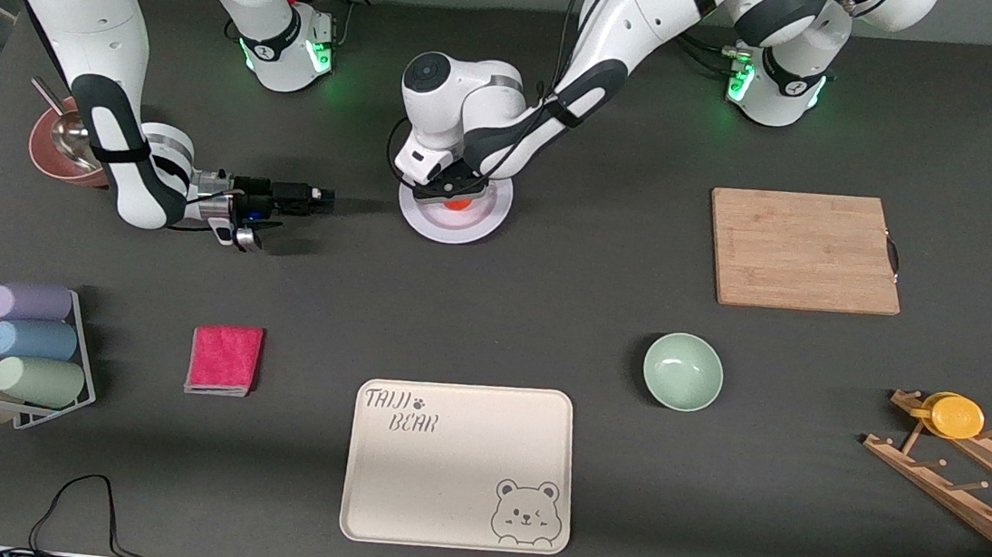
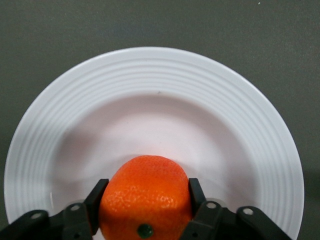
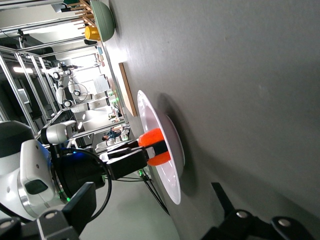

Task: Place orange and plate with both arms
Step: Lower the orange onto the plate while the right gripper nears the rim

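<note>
Here, going outward from the bear tray (image 1: 460,464), the nearest thing on your desk (image 1: 547,320), the plate (image 1: 476,218) lay farther from the front camera than the tray, roughly in line with it. You had the left gripper (image 1: 450,190) down over the plate, clamped on the orange (image 1: 459,204), which I judged was being set there so the plate could carry it. The front view showed only a sliver of the fruit under the wrist. The left wrist view gave what it lacked: the orange (image 2: 146,204) was pinched between both fingers (image 2: 95,200), over the plate's (image 2: 150,75) centre well. The right wrist view, from low at the side, showed the orange (image 3: 155,147) close against the plate (image 3: 150,112), though contact was not certain. Your right gripper (image 1: 308,199) waited low beside the plate, toward the right arm's end of the desk, probably ready for the rim. I could not tell how it was set.
</note>
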Motion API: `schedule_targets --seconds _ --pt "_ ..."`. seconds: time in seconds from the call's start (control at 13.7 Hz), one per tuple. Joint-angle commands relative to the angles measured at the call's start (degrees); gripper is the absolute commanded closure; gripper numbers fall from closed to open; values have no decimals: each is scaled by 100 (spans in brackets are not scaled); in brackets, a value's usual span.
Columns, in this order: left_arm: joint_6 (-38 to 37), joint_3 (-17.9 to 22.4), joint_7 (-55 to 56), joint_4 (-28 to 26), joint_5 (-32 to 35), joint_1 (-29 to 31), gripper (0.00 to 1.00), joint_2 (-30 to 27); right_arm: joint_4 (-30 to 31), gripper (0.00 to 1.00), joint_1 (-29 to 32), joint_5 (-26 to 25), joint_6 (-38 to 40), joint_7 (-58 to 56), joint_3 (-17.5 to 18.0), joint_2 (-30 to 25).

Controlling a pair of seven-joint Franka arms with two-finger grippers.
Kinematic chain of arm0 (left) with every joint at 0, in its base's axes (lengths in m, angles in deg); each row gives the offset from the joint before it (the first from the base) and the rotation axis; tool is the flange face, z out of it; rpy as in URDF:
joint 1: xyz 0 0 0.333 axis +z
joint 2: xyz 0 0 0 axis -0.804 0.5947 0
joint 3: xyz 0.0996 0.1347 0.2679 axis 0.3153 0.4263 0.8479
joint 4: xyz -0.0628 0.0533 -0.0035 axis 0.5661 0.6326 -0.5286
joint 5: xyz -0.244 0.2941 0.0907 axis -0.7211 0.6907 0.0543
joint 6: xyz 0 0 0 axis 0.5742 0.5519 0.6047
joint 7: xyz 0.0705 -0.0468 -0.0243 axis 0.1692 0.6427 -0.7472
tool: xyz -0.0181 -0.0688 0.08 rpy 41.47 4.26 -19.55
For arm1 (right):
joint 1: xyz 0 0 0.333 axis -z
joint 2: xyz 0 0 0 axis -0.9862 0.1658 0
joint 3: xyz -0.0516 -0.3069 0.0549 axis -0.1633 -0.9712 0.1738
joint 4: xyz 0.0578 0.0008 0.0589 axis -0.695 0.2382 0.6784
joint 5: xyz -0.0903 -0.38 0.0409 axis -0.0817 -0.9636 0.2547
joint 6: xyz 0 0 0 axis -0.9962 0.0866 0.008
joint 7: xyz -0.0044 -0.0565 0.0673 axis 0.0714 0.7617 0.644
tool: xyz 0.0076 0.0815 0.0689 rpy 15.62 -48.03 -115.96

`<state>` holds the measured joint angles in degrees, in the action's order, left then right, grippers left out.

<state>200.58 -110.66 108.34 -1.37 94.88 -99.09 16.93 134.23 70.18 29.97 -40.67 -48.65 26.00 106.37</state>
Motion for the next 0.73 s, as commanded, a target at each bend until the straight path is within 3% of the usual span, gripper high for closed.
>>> schedule_targets --seconds 0.0,0.15,0.29,0.44,0.66 --pt "-87 119 81 -3 98 -136 0 -96 198 0 -9 163 33 -296 -22 -54" --pt "-332 102 2 -3 98 -49 0 -305 243 0 -36 172 33 -323 -21 -80" --pt "-885 14 -209 -11 -129 153 0 -892 269 0 -62 294 33 -340 -21 -80" --pt "-1535 -266 -769 -73 -733 600 0 -1648 269 0 -150 417 33 -340 -13 -89" --pt "-2572 -320 -1700 -73 -1762 1302 0 -2773 287 0 -579 970 33 -331 -21 -98"
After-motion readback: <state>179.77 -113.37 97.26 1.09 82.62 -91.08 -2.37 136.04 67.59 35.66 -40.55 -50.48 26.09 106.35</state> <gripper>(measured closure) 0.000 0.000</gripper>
